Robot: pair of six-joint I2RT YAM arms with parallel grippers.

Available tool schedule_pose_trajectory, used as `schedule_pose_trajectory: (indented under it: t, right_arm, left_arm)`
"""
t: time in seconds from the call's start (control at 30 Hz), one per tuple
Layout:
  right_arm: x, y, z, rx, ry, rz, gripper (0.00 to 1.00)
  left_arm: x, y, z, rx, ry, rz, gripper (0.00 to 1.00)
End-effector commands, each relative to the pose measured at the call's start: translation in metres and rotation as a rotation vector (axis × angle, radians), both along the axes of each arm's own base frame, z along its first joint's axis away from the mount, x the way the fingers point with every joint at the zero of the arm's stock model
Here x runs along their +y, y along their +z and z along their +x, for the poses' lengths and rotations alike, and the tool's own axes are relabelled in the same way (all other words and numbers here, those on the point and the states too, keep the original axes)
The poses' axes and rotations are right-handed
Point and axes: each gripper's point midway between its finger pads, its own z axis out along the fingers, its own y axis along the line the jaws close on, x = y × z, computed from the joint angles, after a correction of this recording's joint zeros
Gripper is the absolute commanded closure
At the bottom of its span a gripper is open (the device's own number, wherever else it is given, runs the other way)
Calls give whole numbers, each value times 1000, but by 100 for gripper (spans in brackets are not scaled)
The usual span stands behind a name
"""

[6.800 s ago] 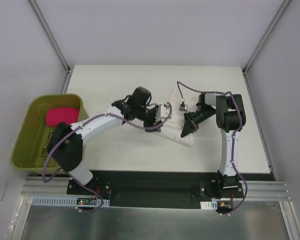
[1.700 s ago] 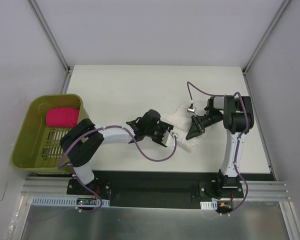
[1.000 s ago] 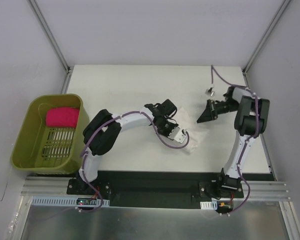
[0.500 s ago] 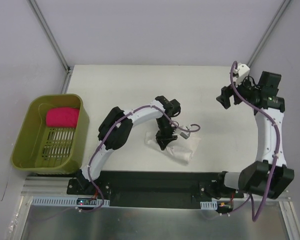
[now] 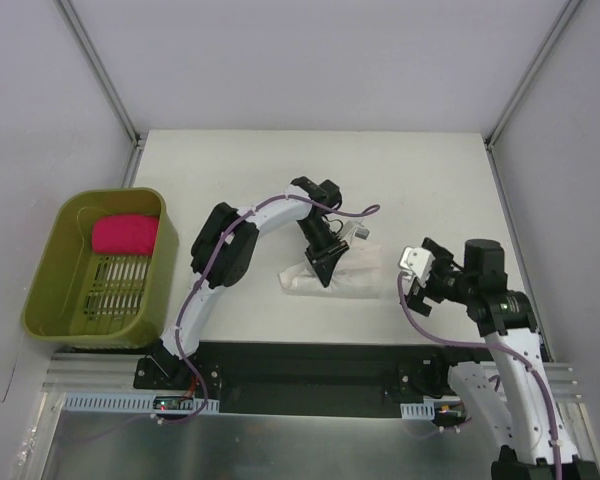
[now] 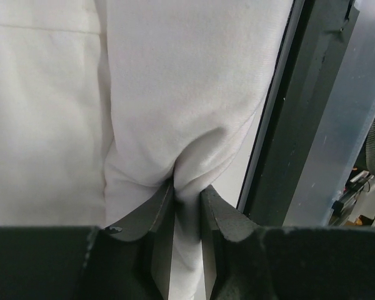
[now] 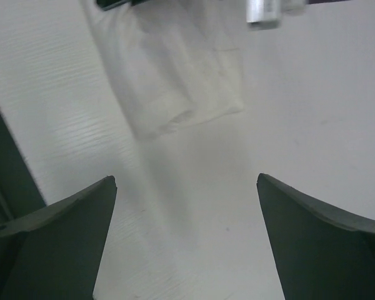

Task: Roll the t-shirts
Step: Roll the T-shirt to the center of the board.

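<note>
The white t-shirt lies as a rolled bundle near the table's front middle. My left gripper sits on its left part, shut on a pinched fold of the white cloth between its dark fingers. My right gripper hovers to the right of the bundle, apart from it and wide open, with only bare table between its fingertips. The white t-shirt shows ahead of the right gripper. A pink rolled t-shirt rests in the green bin.
The olive-green bin stands at the table's left edge. The table's dark front rail runs close by the white bundle. Purple cables loop over both arms. White walls close in the back and sides.
The right arm left the shirt, swung to the back right, then came to the front right, opening wide. The left gripper dragged the white bundle toward the front and left.
</note>
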Motion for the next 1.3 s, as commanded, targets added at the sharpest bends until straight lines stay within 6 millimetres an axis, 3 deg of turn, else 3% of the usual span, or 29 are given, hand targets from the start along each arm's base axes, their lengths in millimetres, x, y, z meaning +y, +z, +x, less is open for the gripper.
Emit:
schedule_pose_trajectory:
  t: [0.0, 0.17, 0.37, 0.5, 0.67, 0.9, 1.0, 1.23, 1.27]
  right_arm:
    - [23, -37, -42, 299, 236, -28, 1]
    - [41, -43, -17, 211, 272, -36, 2]
    - [70, -62, -12, 208, 391, -75, 2]
    - [85, -72, 0, 118, 433, -108, 2]
    - [93, -87, 3, 142, 461, -136, 1]
    - [103, -85, 23, 74, 442, -152, 3]
    - [105, -100, 19, 120, 466, -176, 3]
    - [102, -128, 5, 222, 495, -264, 15]
    - [100, -132, 4, 232, 483, -273, 22]
  left_arm:
    - [-15, 9, 2, 17, 21, -25, 80]
    - [-12, 7, -2, 28, 19, -17, 78]
    - [-10, 6, -2, 47, 28, -24, 75]
    - [-10, 8, 1, 54, 39, -34, 74]
    - [-10, 7, 4, 73, 50, -46, 73]
    - [-13, 9, 6, 87, 58, -65, 73]
    - [-13, 9, 7, 92, 60, -66, 73]
    - [-13, 13, 13, 105, 78, -83, 72]
    - [-11, 13, 16, 107, 86, -86, 71]
